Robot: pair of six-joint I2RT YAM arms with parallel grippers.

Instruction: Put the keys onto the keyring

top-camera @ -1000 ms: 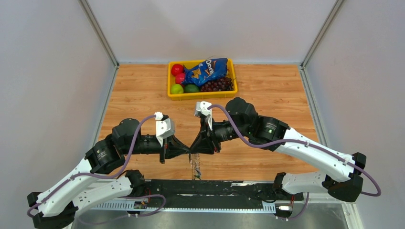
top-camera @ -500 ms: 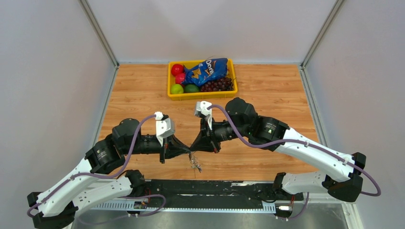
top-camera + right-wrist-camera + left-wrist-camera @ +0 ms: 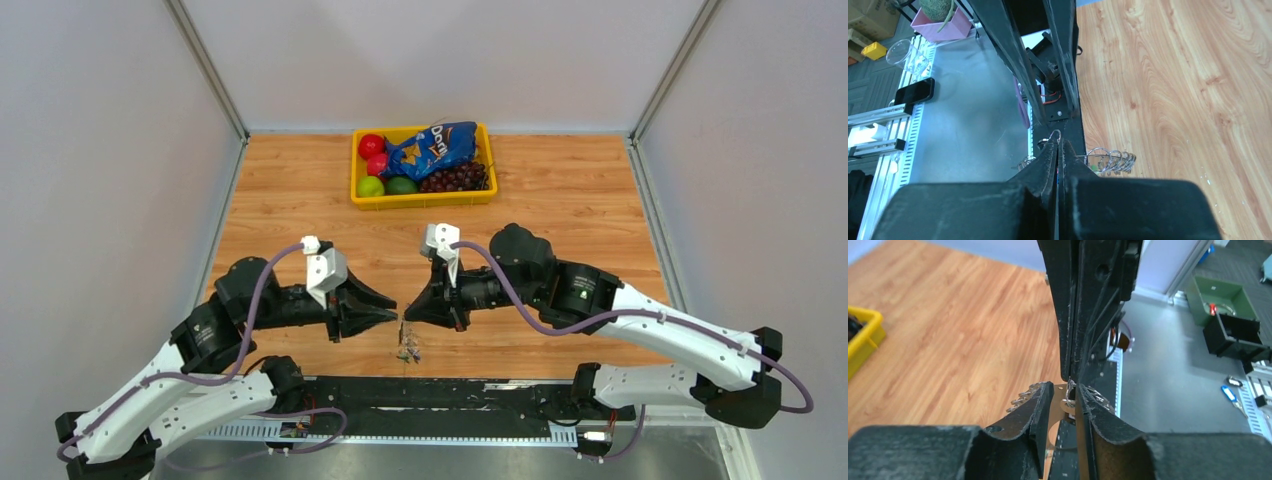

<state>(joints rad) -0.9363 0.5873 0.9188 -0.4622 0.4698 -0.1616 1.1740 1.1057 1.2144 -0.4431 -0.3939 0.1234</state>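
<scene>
Now the right end effector [image 3: 412, 315] is clenched tight, its jaws pressed flat together. In its own wrist view a thin silvery loop [image 3: 1055, 134] pokes out right at the tips; whether that loop is pinched or merely sits behind them cannot be told. Facing it tip to tip, the left end effector [image 3: 390, 310] is released, jaws parted with a clear gap and nothing gripped between them. The pairing reads as a handover: one side likely steadies the metal while the other stands free to take a fresh hold, as fiddly threading would need.

Just under the two tips is a small silvery tangle: the keys [image 3: 408, 347] with the keyring [image 3: 1110, 162], which shows as a run of wire loops. Whether any key is threaded, or whether the tangle hangs or rests, cannot be told. It lies well to the near side of the yellow tray [image 3: 420, 201], straight in front of it.

The worktop [image 3: 580, 180] is pale wood grain. The tray holds fruit [image 3: 371, 146], grapes [image 3: 458, 178] and a blue snack bag [image 3: 432, 150]. Far nearer than the tray, a black rail [image 3: 450, 395] carries the arm bases. Plain grey walls [image 3: 100, 150] close three sides.
</scene>
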